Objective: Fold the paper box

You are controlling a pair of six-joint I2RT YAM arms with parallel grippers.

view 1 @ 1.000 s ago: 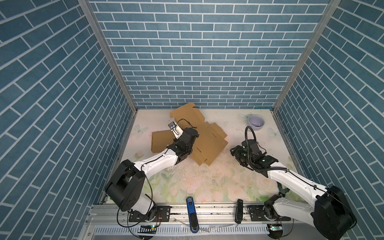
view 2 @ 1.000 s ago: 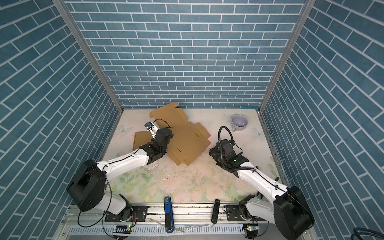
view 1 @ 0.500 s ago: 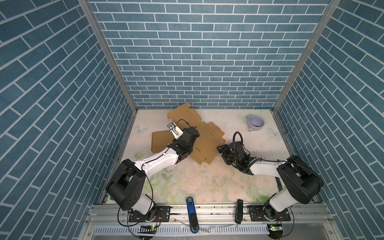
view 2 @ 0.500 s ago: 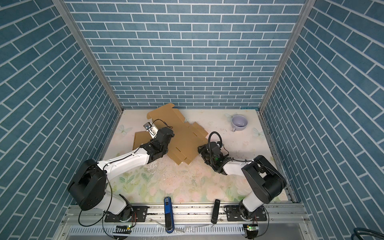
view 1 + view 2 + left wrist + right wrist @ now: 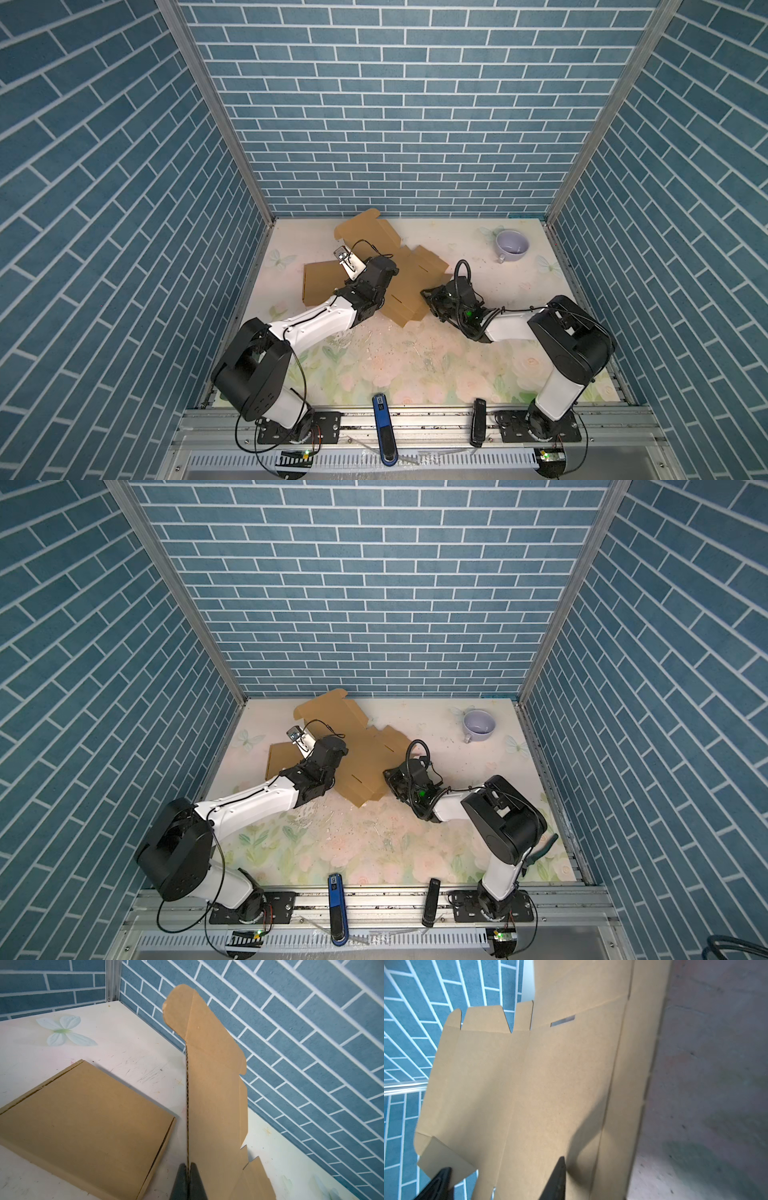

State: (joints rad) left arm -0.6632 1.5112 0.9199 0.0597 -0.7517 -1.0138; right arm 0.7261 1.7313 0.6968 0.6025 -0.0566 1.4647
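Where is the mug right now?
In both top views the mug stands upright at the far right corner of the table, near the back wall, apart from the cardboard.

We see three walls (image 5: 399,104) covered in blue-teal brick pattern with white mortar lines, closing the space at the back and on both sides. Silver metal posts (image 5: 219,116) run up the two back corners. The table (image 5: 415,365) is pale and printed with faded pink roses, green leaves and white butterflies. Its surface is scuffed and scattered with small dark specks toward the middle. Along its near edge lies a grey metal rail (image 5: 436,424), with a slotted strip (image 5: 457,459) below it. The light is even and soft, and the shadows are faint.
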